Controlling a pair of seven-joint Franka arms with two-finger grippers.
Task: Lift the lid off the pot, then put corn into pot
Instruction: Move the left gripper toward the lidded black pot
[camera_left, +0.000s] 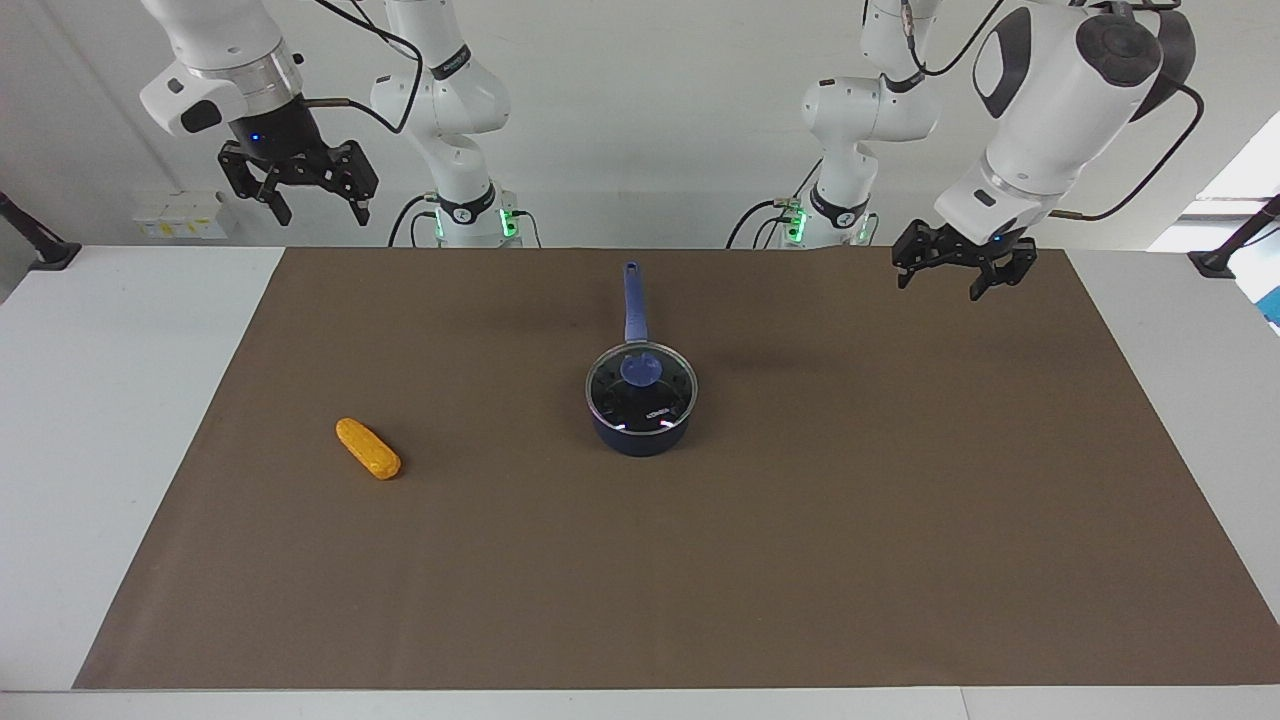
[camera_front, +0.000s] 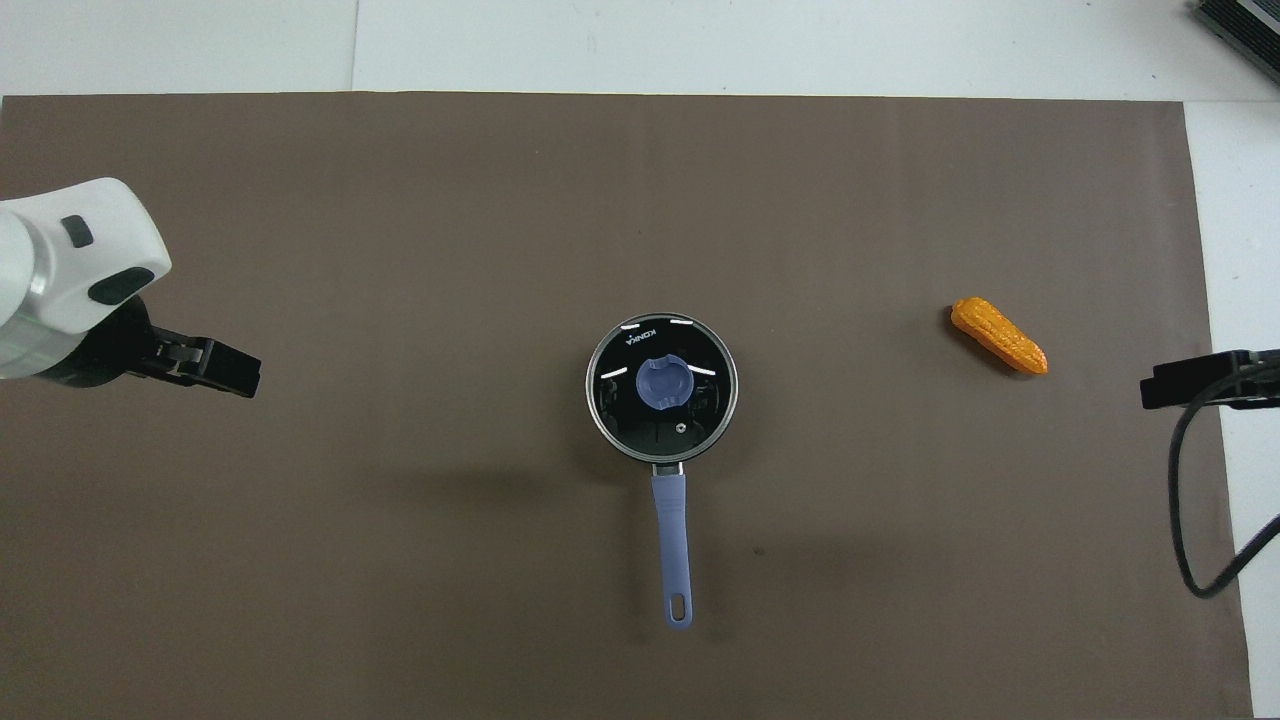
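The pot stands in the middle of the brown mat, its long blue handle pointing toward the robots. The lid sits shut on it, blue knob up; it also shows in the overhead view. The corn lies on the mat toward the right arm's end, also in the overhead view. My left gripper hangs open and empty over the mat's edge at the left arm's end, well apart from the pot; it also shows in the overhead view. My right gripper waits open, high at its own end.
The brown mat covers most of the white table. A black cable loops from the right gripper over the table's edge near the corn.
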